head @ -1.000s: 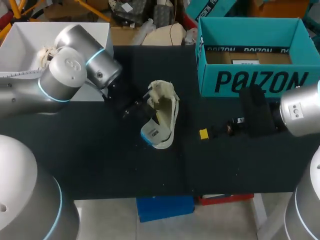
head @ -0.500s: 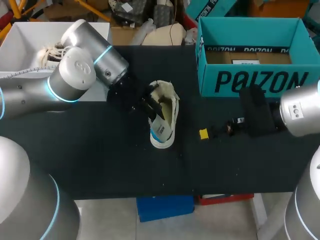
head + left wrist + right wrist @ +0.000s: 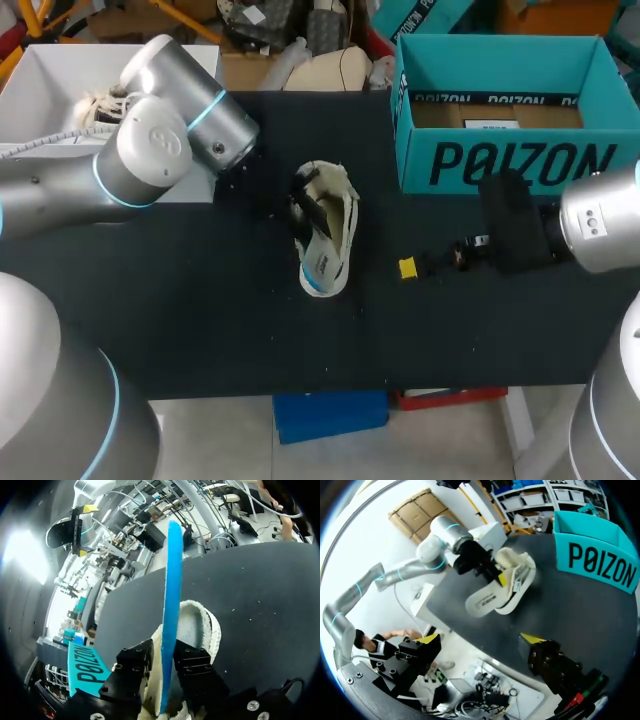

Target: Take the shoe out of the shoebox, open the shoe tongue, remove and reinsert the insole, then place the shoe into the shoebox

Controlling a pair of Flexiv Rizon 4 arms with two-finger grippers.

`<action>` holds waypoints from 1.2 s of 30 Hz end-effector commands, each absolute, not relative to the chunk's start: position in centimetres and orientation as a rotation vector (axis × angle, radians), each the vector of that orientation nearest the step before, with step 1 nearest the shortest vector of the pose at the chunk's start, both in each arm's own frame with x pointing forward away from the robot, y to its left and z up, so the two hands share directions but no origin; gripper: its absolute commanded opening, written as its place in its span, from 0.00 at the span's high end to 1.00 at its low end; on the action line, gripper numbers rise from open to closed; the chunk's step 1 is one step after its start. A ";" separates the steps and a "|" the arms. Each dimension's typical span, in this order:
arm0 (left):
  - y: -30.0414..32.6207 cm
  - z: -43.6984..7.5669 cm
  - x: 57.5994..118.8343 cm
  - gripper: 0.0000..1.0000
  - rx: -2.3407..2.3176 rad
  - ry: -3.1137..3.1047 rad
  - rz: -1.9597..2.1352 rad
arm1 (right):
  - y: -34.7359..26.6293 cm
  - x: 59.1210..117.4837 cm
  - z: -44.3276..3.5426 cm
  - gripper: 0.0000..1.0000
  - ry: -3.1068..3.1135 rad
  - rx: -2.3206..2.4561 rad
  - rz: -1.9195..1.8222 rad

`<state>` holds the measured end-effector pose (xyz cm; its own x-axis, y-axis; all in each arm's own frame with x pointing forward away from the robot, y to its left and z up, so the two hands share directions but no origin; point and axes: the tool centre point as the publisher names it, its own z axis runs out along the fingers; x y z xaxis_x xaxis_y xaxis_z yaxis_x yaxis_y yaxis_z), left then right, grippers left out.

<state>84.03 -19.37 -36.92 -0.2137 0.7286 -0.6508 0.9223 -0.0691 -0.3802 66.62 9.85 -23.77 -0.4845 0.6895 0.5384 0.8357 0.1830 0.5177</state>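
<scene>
A cream shoe (image 3: 340, 215) stands on its sole mid-table, its opening facing up. The blue insole (image 3: 321, 266) sticks out of its heel end. In the left wrist view the insole (image 3: 171, 605) stands on edge between my black fingers (image 3: 134, 661). One finger rests against it and a slim gap shows at the other, so this gripper is open, with the shoe (image 3: 201, 626) just ahead of it. My right gripper (image 3: 412, 266) (image 3: 480, 639) hovers wide open and empty to the right of the shoe (image 3: 512, 577). The teal shoebox (image 3: 500, 160) is at the back right.
A white open box (image 3: 40, 90) holding a pale bundle (image 3: 98, 106) stands at the back left behind my left arm. The shoebox (image 3: 595, 562) has a brown sheet on its floor. The black table's front edge (image 3: 300, 385) runs below the shoe.
My left gripper swung right with the insole and set it toward the shoe. Its fingers have eased apart. The right arm stayed still.
</scene>
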 end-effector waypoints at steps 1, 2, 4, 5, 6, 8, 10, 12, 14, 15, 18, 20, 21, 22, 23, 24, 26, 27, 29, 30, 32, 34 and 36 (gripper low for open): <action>-18.9 -36.0 83.4 0.31 1.793 1.967 -1.156 | 9.7 66.4 -23.7 0.00 -2.268 -1.483 -1.186; -18.8 -36.0 83.3 0.33 1.793 1.968 -1.156 | 9.7 66.4 -23.7 0.00 -2.268 -1.483 -1.186; -18.6 -35.8 82.9 0.47 1.794 1.972 -1.160 | 9.7 66.4 -23.7 0.00 -2.268 -1.483 -1.186; -18.6 -35.8 82.7 0.50 1.794 1.972 -1.161 | 9.7 66.4 -23.7 0.00 -2.268 -1.483 -1.186; -18.5 -35.7 82.5 0.51 1.795 1.970 -1.164 | 9.7 66.4 -23.7 0.00 -2.268 -1.483 -1.186; -18.4 -35.5 82.2 0.51 1.791 1.966 -1.175 | 9.7 66.4 -23.7 0.00 -2.268 -1.483 -1.186; -18.3 -35.4 81.8 0.55 1.793 1.958 -1.184 | 9.7 66.4 -23.7 0.00 -2.268 -1.483 -1.186; -18.2 -35.2 81.4 0.60 1.794 1.954 -1.190 | 9.7 66.4 -23.7 0.00 -2.268 -1.483 -1.186; -17.9 -34.9 80.8 0.60 1.795 1.951 -1.194 | 9.7 66.4 -23.7 0.00 -2.268 -1.483 -1.186; -17.7 -34.8 80.5 0.59 1.796 1.950 -1.196 | 9.7 66.4 -23.7 0.00 -2.268 -1.483 -1.186; -17.2 -34.7 79.7 0.60 1.794 1.956 -1.213 | 9.7 66.4 -23.7 0.00 -2.268 -1.483 -1.186; -16.9 -34.6 79.2 0.60 1.792 1.957 -1.216 | 9.7 66.4 -23.7 0.00 -2.268 -1.483 -1.186; -16.8 -34.6 79.0 0.60 1.788 1.955 -1.224 | 9.7 66.4 -23.7 0.00 -2.268 -1.483 -1.186; -16.7 -34.5 78.8 0.63 1.786 1.955 -1.228 | 9.7 66.4 -23.7 0.00 -2.268 -1.483 -1.186; -16.6 -34.4 78.5 0.68 1.784 1.954 -1.230 | 9.7 66.4 -23.7 0.00 -2.268 -1.483 -1.186; -16.5 -34.3 78.4 0.73 1.785 1.954 -1.231 | 9.7 66.4 -23.7 0.00 -2.268 -1.483 -1.186; -16.4 -34.1 78.2 0.94 1.783 1.954 -1.237 | 9.7 66.4 -23.7 0.00 -2.268 -1.483 -1.186; -16.3 -34.0 78.1 1.00 1.783 1.952 -1.239 | 9.7 66.4 -23.7 0.00 -2.268 -1.483 -1.186; -16.2 -34.0 78.1 1.00 1.784 1.950 -1.241 | 9.7 66.4 -23.7 0.00 -2.268 -1.483 -1.186; -16.2 -34.0 78.1 1.00 1.786 1.945 -1.246 | 9.7 66.4 -23.7 0.00 -2.268 -1.483 -1.186; -16.2 -34.0 78.2 1.00 1.778 1.938 -1.262 | 9.7 66.4 -23.7 0.00 -2.268 -1.483 -1.186; -16.3 -34.0 78.4 1.00 1.770 1.926 -1.270 | 9.7 66.4 -23.7 0.00 -2.268 -1.483 -1.186; -16.4 -34.1 78.8 1.00 1.768 1.924 -1.272 | 9.7 66.4 -23.7 0.00 -2.268 -1.483 -1.186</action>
